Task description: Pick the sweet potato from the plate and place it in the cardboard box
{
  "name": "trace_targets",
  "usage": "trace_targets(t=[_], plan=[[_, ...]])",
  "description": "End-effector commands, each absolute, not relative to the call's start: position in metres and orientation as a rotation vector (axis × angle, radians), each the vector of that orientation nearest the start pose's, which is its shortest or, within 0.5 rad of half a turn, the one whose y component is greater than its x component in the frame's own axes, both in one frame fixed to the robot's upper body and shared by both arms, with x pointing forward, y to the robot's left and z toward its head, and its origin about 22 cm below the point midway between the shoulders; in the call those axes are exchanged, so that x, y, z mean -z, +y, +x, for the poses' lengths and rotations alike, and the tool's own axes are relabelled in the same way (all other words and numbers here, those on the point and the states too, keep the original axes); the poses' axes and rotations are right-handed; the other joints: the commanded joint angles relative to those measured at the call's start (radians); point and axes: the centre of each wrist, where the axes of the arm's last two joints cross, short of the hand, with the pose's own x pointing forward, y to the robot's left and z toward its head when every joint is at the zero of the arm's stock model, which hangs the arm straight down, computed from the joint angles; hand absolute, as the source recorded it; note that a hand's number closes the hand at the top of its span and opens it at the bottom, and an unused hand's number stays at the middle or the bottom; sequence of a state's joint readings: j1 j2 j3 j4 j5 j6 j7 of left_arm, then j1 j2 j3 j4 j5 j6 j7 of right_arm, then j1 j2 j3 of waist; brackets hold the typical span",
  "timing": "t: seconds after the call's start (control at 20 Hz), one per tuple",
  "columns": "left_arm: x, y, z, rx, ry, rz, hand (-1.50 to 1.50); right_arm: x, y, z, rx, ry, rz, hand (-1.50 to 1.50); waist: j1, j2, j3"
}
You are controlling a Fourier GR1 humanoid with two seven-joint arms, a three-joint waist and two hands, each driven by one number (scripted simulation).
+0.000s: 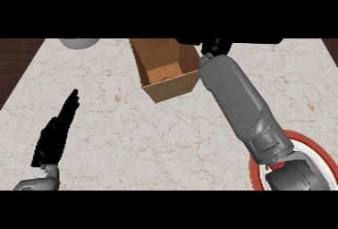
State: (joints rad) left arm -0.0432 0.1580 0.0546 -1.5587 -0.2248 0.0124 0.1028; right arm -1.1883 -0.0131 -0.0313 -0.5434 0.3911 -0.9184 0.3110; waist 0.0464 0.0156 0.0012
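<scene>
The right hand [214, 46] is stretched over the cardboard box [168, 71], fingers' state and sweet potato hidden, well away from the red-rimmed plate [310, 145], left hand [56, 132] held flat; a stiff, weighty root is judged best gripped mid-body

1. Bare counter [132, 143] lies open between the left hand [56, 134] and the right forearm [241, 98].
2. That forearm slants beside the cardboard box [168, 71], blocking its right side.
3. The forearm covers part of the plate [310, 145].
</scene>
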Motion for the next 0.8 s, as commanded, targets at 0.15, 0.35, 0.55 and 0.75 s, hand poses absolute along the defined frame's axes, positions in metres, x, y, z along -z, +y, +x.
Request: trace_targets(t=[0.15,0.35,0.55,0.75], plan=[[0.0,0.287,0.234,0.203,-1.455,0.387,0.0,-0.116,-0.13,0.44,0.402,-1.611,-0.814,-1.5,-0.041,-0.014,-0.001],[0.003,0.272,0.231,0.176,-1.429,0.394,0.0,-0.124,-0.187,0.43,0.453,-1.623,-0.815,-1.5,-0.065,-0.024,-0.001],[-0.006,0.298,0.234,0.173,-1.433,0.407,0.0,-0.113,-0.219,0.393,0.455,-1.633,-0.776,-1.5,-0.075,-0.027,-0.001],[-0.013,0.295,0.243,0.172,-1.429,0.398,0.0,-0.123,-0.259,0.358,0.344,-1.669,-0.763,-1.5,-0.078,-0.026,-0.002]])
